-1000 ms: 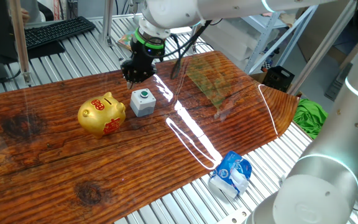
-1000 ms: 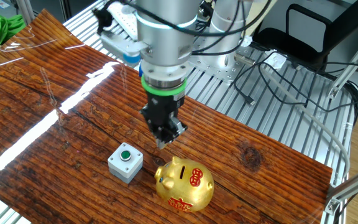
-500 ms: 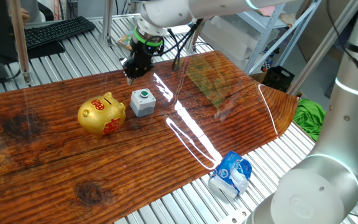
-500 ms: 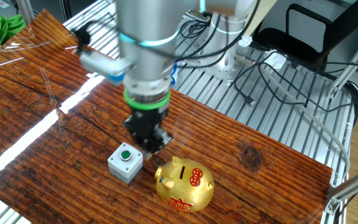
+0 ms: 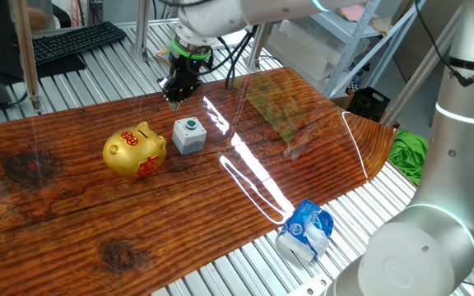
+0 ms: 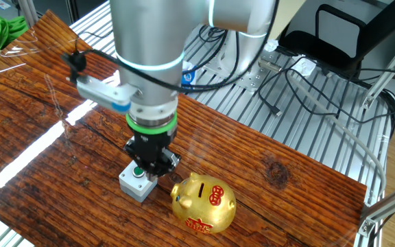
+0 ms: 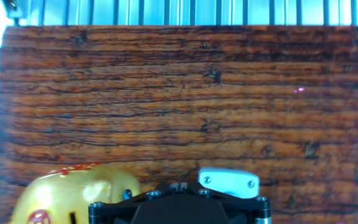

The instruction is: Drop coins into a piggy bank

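Note:
The gold piggy bank [image 5: 134, 150] with red markings stands on the wooden board, its top slot facing up; it also shows in the other fixed view [image 6: 203, 202] and at the lower left of the hand view [image 7: 67, 193]. My gripper [image 5: 174, 102] hangs above the board behind the grey box, to the right of the pig and apart from it. The other fixed view has the gripper [image 6: 151, 171] in front of the box. Its fingers [image 7: 174, 185] are shut together. No coins are visible, and I cannot tell whether anything small is pinched between the tips.
A small grey box with a green button [image 5: 188, 135] sits just right of the pig. A blue-and-white packet [image 5: 305, 230] lies off the board's near edge. A keyboard [image 5: 72, 41] is at the far left and a green cloth [image 5: 410, 152] beyond the board's right end.
The arm has swung the shut gripper sideways, from beside the pig's head end to a spot over the grey box's side. Pig and box have not moved.

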Tool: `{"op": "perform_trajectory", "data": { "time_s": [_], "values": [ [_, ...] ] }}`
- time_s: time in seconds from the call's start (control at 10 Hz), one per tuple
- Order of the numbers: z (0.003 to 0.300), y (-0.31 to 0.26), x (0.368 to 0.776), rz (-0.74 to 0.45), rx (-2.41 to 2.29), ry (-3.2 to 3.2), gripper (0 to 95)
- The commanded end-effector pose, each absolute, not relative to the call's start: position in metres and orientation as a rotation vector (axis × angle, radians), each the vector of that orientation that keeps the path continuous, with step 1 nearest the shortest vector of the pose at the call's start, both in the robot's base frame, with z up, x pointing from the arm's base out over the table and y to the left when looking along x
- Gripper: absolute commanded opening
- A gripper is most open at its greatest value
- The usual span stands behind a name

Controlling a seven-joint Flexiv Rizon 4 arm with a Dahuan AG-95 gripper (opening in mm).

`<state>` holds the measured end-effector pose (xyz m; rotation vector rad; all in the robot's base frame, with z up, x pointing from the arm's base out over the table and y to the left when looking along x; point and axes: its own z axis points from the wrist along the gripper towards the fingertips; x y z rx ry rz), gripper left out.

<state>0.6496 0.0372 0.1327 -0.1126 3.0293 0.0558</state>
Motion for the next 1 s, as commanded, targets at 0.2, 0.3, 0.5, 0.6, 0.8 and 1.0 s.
{"op": "perform_trajectory", "data": {
  "time_s": [0.2, 0.3, 0.5, 0.6, 0.8, 1.0],
  "values": [
    [0.1255, 0.0302, 0.6544, -0.005, -0.168, 3.028, 0.0],
    [0.1255, 0.0302, 0.6544, -0.016, -0.162, 3.033, 0.0],
    [0.1255, 0.0302, 0.6544, -0.041, -0.158, 3.038, 0.0],
    [0.1255, 0.0302, 0.6544, -0.054, -0.146, 3.040, 0.0],
    [0.1255, 0.0302, 0.6544, -0.070, -0.139, 3.042, 0.0],
    [0.1256, 0.0303, 0.6544, -0.076, -0.154, 3.042, 0.0]
  ]
}}
